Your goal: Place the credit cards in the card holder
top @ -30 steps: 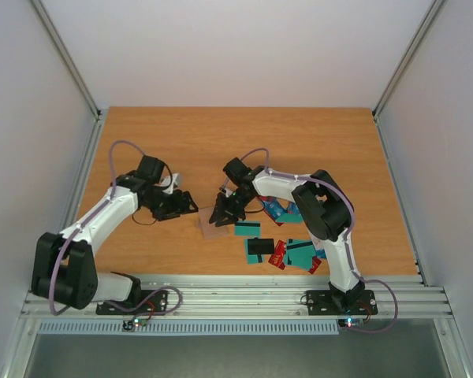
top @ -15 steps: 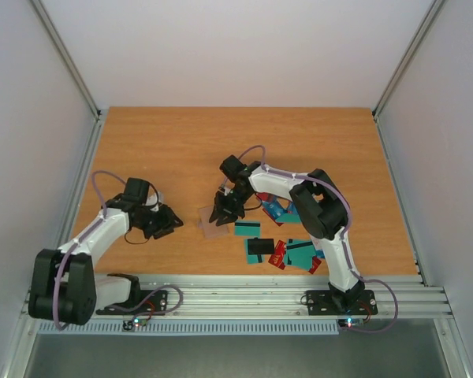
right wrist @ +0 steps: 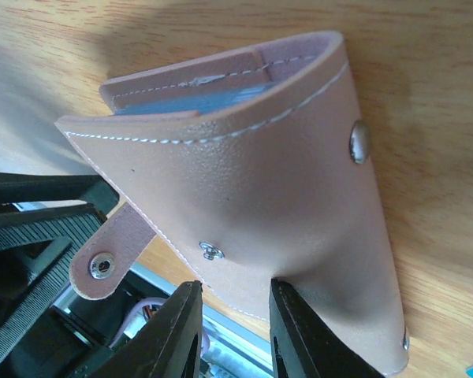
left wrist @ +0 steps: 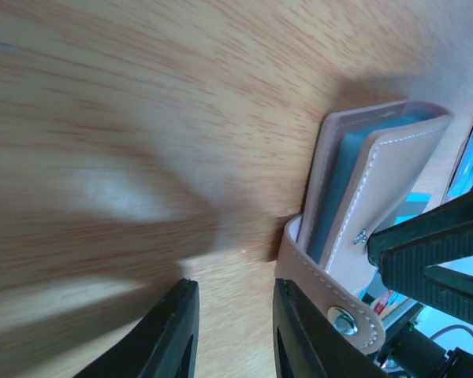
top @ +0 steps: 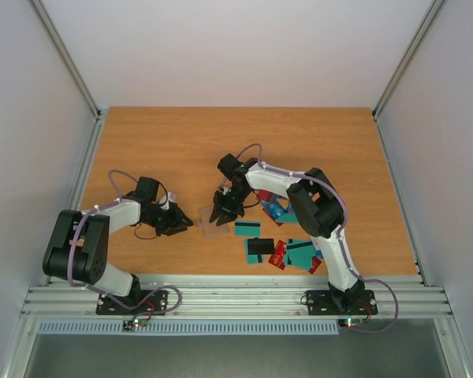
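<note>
My right gripper point(right wrist: 229, 315) was part open at the near edge of the tan, white-stitched leather card holder point(right wrist: 244, 181), which rested tipped on the wooden table point(top: 181, 142), pocket mouth facing away from the fingers. My left gripper point(left wrist: 229, 335) sat just beside its snap strap point(left wrist: 343, 319), fingers a narrow gap apart and gripping nothing (as far as I could see). The thin teal, red and blue credit cards point(top: 288, 250) lay loose near the right arm. I feared the left fingers snagging that strap and twisting the holder.

On table point(top: 165, 142): card holder point(top: 212, 224) left, credit cards point(top: 284, 246) just right of it.
</note>
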`<state>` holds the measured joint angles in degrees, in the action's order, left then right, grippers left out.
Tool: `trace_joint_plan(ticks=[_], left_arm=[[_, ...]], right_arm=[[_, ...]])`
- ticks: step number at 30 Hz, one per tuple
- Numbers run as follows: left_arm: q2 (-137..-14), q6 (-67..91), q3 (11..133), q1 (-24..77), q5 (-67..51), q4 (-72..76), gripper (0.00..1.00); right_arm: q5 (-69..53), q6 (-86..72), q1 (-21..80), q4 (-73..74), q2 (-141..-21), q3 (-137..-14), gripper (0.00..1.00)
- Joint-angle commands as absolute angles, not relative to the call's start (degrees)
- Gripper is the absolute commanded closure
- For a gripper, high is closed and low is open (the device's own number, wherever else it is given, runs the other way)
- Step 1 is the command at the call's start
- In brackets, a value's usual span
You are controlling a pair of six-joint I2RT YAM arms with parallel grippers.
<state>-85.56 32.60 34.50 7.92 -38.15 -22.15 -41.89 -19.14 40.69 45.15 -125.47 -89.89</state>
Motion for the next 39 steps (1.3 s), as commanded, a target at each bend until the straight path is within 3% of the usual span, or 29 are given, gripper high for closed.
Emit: trace_joint_plan(ticks=[1,39], left_arm=[[-86.76,31.62,35.95,10.04,-40.61,-17.75,0.71],[-97.03,30.94,41.4,16.32,-41.08,-15.58,0.72]], right_arm=[[-36.21,-18.12,40.86,49.71,-128.16,-91.41,0.74],[-36.83,-19.93,41.5,51.15,-131.41,-96.19,0.75]])
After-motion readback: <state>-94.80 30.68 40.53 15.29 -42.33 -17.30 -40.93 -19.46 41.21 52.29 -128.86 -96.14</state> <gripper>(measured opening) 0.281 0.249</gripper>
